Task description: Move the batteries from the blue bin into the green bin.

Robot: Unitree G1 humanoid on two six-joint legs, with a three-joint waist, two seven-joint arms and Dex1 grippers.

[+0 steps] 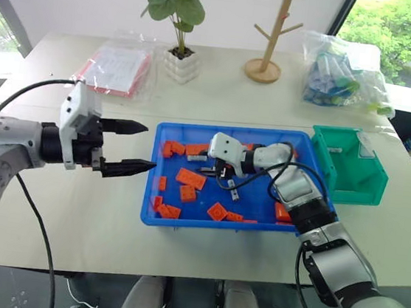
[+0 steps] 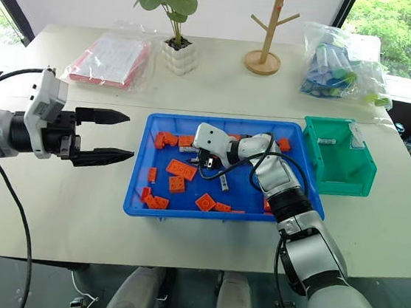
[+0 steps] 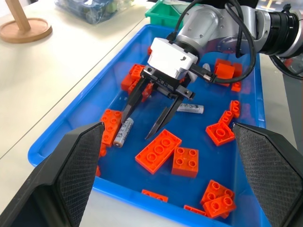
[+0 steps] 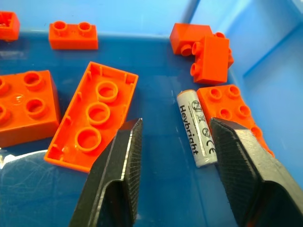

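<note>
Clutter we see around the potted plant

We see a wooden peg stand just right of the plant, a clear bag of blue-green items farther right, a bagged red-edged booklet to its left, and orange toy bricks nearer us.

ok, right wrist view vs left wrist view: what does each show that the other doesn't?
Right wrist alone: the print on the battery between its open fingers, and that it lies on the floor beside a brick.

Left wrist alone: the whole right gripper from outside, a second battery behind it, the green bin, the wooden stand.

Both: the blue bin, orange bricks, that first battery.
</note>
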